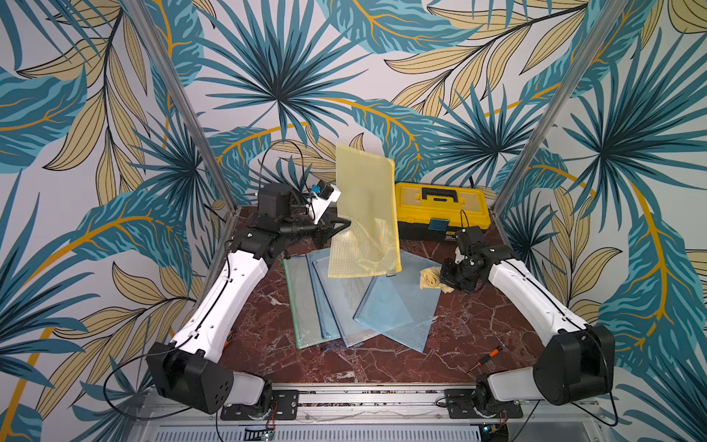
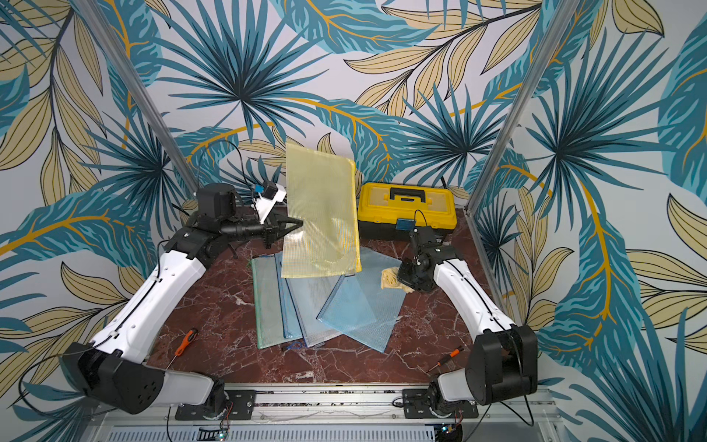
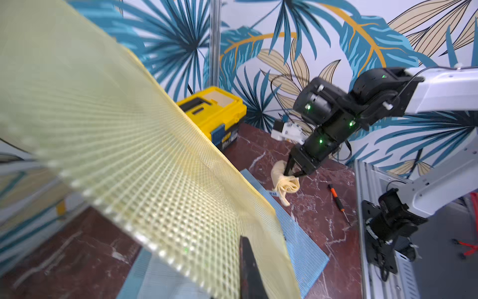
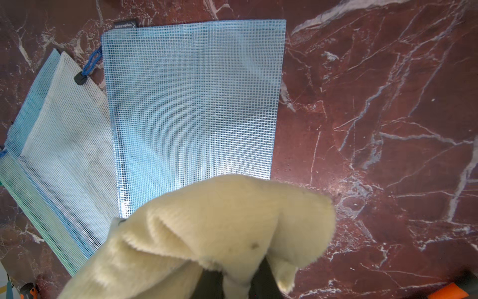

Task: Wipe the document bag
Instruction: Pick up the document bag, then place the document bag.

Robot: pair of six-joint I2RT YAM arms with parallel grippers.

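Top views: L arm (image 1: pixel 229 291) level, holding yellow bag (image 1: pixel 365 199) upright.

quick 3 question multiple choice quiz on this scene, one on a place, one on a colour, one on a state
1. Where does the toolbox stand?
A) at the table's back edge
B) at its front edge
C) on a shelf

2. What colour is the document bag that the left gripper holds up?
A) blue
B) green
C) yellow

3. The right gripper is:
A) open, empty
B) shut on the cloth
C) shut on a pen

Key: 1 A, it sits at the far edge in both top views; 2 C, its mesh is yellow; 3 B, the cloth bunches between its fingers.
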